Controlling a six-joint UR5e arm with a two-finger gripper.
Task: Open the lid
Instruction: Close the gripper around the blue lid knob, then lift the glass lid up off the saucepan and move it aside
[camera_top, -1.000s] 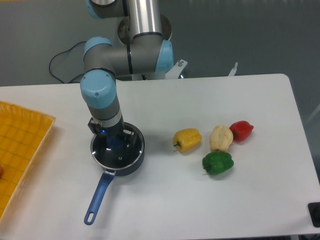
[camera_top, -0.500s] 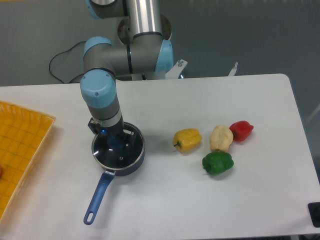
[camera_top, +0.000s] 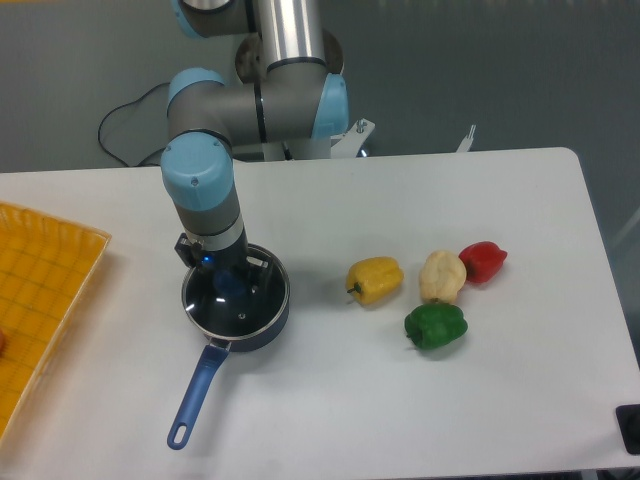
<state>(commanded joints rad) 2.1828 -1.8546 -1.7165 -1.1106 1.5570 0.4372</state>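
The round glass lid (camera_top: 248, 310) with a metal rim sits over the dark blue saucepan (camera_top: 197, 392), left of the table's middle. My gripper (camera_top: 228, 285) points straight down onto the lid's centre. Its fingers look closed around the blue knob, which they mostly hide. The lid looks level and very close to the pan's rim; I cannot tell whether it still touches it. The pan's long handle points toward the front left.
A yellow pepper (camera_top: 375, 280), a pale pepper (camera_top: 442, 276), a red pepper (camera_top: 483, 261) and a green pepper (camera_top: 435, 326) lie in a group to the right of the pan. An orange tray (camera_top: 45, 290) stands at the left edge. A dark object (camera_top: 630, 428) is at the front right corner.
The arm's wrist has risen slightly, but the lid shows no clear shift to either side. The pan and peppers have not moved.
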